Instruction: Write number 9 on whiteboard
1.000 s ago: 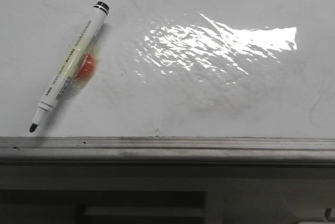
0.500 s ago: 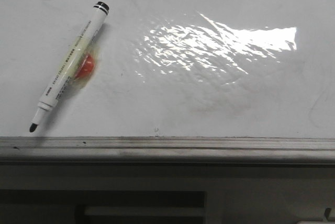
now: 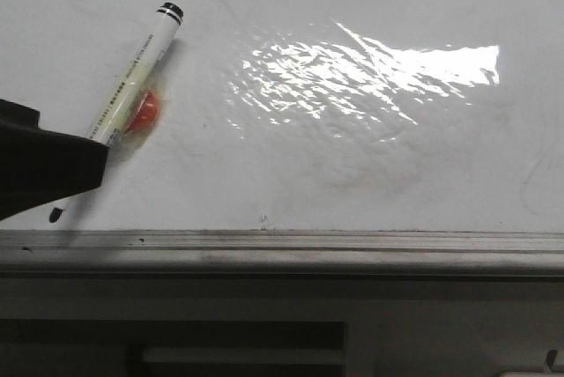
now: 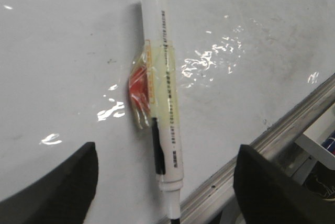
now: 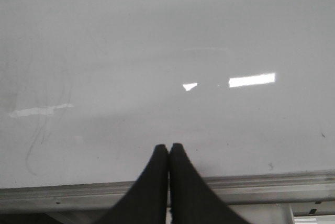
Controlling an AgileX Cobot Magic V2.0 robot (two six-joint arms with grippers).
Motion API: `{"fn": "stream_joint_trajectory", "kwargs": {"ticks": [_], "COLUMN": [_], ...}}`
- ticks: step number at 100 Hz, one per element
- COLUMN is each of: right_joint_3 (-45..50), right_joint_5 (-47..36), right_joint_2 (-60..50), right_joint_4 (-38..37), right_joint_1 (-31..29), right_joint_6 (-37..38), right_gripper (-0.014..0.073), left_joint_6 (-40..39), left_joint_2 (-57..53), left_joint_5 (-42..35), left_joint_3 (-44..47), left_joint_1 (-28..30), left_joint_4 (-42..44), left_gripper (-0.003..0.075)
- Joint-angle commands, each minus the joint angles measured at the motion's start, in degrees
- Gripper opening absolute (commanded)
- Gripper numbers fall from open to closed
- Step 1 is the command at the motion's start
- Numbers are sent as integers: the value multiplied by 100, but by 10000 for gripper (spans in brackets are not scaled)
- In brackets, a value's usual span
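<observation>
Left claw [image 3: 44, 170] had come into the front view since the frame before, a dark block covering the marker pen [image 3: 141, 60] lower barrel; only the tip poked out below it. Claw's fingers cut off at frame edge there. Wrist view showed the left claw [image 4: 165, 192] with fingers [image 4: 57, 187] spread wide either side of the pen, not touching it. Pen lay flat on the whiteboard [image 3: 352, 157], near the grey frame edge [image 3: 282, 249], an orange-red blob [image 3: 144, 113] taped to its side. Right claw [image 5: 168, 182] fingers pressed together, empty, over bare board. No number 9 drawn; just faint smudges and glare [image 3: 370, 73].
</observation>
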Motion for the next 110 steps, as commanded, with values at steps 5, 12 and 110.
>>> {"fn": "stream_joint_trajectory", "kwargs": {"ticks": [5, 12, 110], "right_joint_3": [-136, -136, -254], "right_joint_5": [-450, -450, -326], "right_joint_2": [115, 115, 451], "right_joint_4": [20, 20, 20], "right_joint_1": [11, 11, 1712], "right_joint_6": [-48, -48, -286], "right_gripper": [-61, -61, -61], "left_joint_6": [-61, -61, -69], "left_joint_2": [296, 411, 1142], "left_joint_5": [-820, -879, -1188], "left_joint_3": [-203, -203, -203], "left_joint_1": [-80, -80, -64], "left_joint_4": [-39, -39, -29], "left_gripper": [491, 475, -20]}}
